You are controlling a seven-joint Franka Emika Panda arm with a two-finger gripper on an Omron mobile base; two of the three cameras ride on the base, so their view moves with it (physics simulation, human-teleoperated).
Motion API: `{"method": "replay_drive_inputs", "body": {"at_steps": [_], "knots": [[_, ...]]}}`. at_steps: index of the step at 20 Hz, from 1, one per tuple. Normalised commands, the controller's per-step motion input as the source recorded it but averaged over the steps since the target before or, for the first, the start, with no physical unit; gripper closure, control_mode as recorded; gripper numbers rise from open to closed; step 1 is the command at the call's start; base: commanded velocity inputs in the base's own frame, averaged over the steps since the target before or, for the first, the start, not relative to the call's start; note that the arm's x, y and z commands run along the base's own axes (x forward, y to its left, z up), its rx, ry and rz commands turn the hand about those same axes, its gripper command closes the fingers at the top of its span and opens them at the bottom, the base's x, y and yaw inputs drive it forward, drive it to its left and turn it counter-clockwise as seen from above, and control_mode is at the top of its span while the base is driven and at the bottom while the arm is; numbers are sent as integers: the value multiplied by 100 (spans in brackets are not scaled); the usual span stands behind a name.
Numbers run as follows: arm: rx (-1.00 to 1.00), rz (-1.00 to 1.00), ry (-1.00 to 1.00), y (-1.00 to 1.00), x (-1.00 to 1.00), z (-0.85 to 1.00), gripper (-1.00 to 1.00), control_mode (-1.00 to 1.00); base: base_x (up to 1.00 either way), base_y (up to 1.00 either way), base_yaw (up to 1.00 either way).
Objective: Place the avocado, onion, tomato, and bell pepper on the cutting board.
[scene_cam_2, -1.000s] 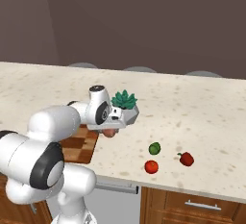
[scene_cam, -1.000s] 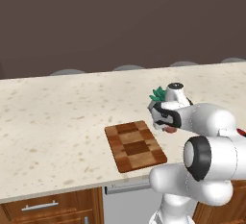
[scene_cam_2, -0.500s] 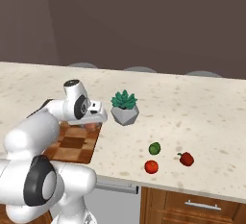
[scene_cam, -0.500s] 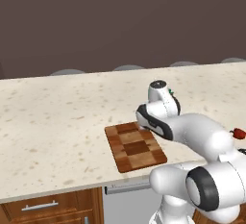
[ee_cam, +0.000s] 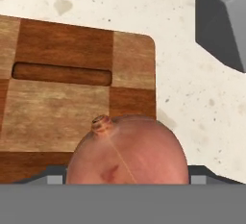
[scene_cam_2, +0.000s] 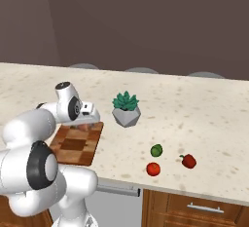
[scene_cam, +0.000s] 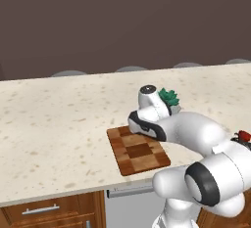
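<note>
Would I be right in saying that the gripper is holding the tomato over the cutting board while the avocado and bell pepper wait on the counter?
Not quite: the gripper holds the onion, a dull pinkish ball, as the hand view shows. The tomato lies on the counter beside the avocado and bell pepper in the right base view. The onion is indeed over the cutting board.
</note>
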Motion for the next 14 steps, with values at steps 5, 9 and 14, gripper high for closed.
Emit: {"method": "replay_drive_inputs", "body": {"at_steps": [5,9,14], "knots": [[0,0,2,10,32,-20,100,-100,0,0,0],[0,0,4,15,30,-25,100,-100,0,0,0],[0,1,2,8,19,-14,100,-100,0,0,0]]}}
